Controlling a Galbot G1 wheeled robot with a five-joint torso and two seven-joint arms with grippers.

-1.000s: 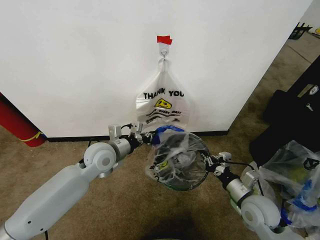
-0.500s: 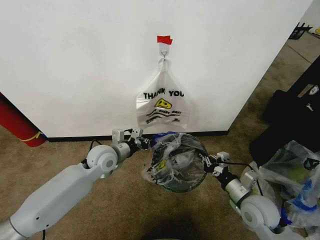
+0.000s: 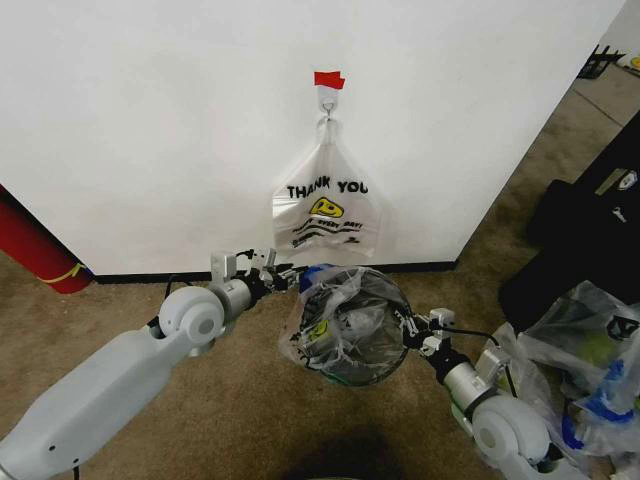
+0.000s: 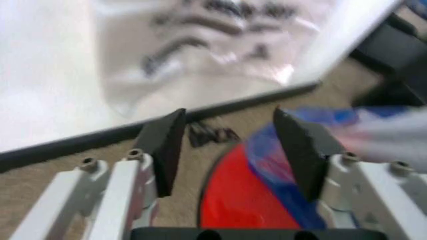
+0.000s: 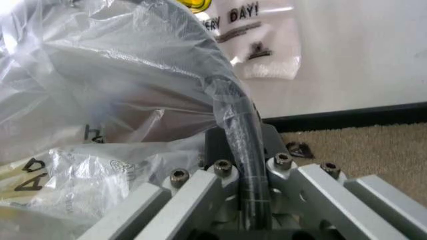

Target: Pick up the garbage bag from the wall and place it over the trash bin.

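Note:
The garbage bag [image 3: 340, 325], translucent with blue patches, is draped over the black wire-mesh trash bin [image 3: 372, 368] on the carpet below the wall [image 3: 150, 120]. My right gripper [image 3: 412, 327] is shut on the bin's right rim through the plastic; the right wrist view shows the rim [image 5: 241, 125] clamped between its fingers, with the bag [image 5: 120, 100] over it. My left gripper [image 3: 290, 277] stands open at the bin's back-left edge. In the left wrist view the left gripper [image 4: 229, 120] has the bag's blue edge [image 4: 283, 155] and the bin's red base [image 4: 243, 200] beyond its fingers.
A whiter "THANK YOU" smiley bag [image 3: 325, 215] hangs from a metal hook [image 3: 327, 98] under red tape [image 3: 328, 79]. A red cylinder [image 3: 35, 250] leans at the left. Black bags [image 3: 590, 220] and bulging clear bags [image 3: 590, 350] crowd the right. Black baseboard [image 3: 150, 277] runs along the wall.
My left arm has drawn back a little to the left from the bin's rim. The bin with the bag has shifted slightly left and toward me with the right gripper.

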